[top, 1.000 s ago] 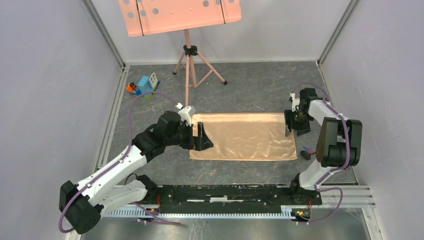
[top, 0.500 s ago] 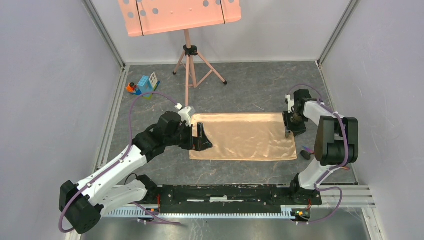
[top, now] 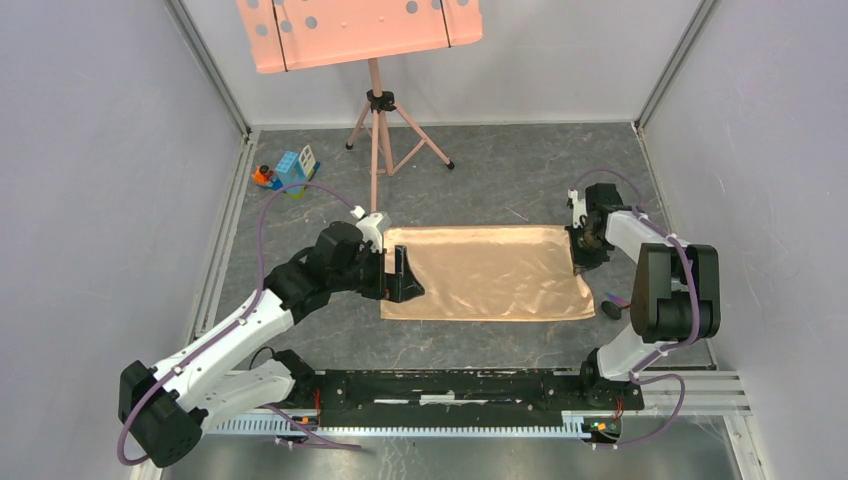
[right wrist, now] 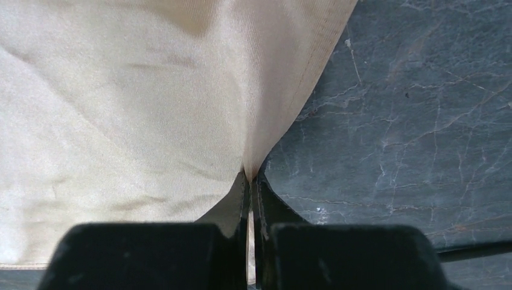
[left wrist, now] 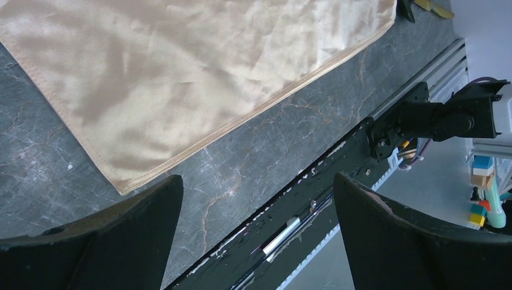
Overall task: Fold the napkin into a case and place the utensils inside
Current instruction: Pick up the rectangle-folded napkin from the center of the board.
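The peach satin napkin (top: 485, 272) lies flat as one sheet on the dark table; no case is in view. My right gripper (top: 578, 256) is shut on the napkin's right edge, and in the right wrist view the cloth (right wrist: 121, 109) bunches up into the closed gripper (right wrist: 250, 176). My left gripper (top: 408, 276) hangs open at the napkin's left edge, over its near left corner (left wrist: 130, 181), with nothing between its fingers (left wrist: 258, 180). The utensils (top: 611, 306) lie on the table just right of the napkin, beside the right arm, and show in the left wrist view's top corner (left wrist: 432, 6).
A salmon-pink music stand (top: 360, 30) on a tripod (top: 385, 140) stands at the back. Toy blocks (top: 290, 170) sit at the back left. A black rail (top: 460, 385) runs along the near edge, and grey walls close in both sides.
My right gripper has closed on the napkin's right edge and barely moved, pinching the cloth at the table there. The left arm has not moved.
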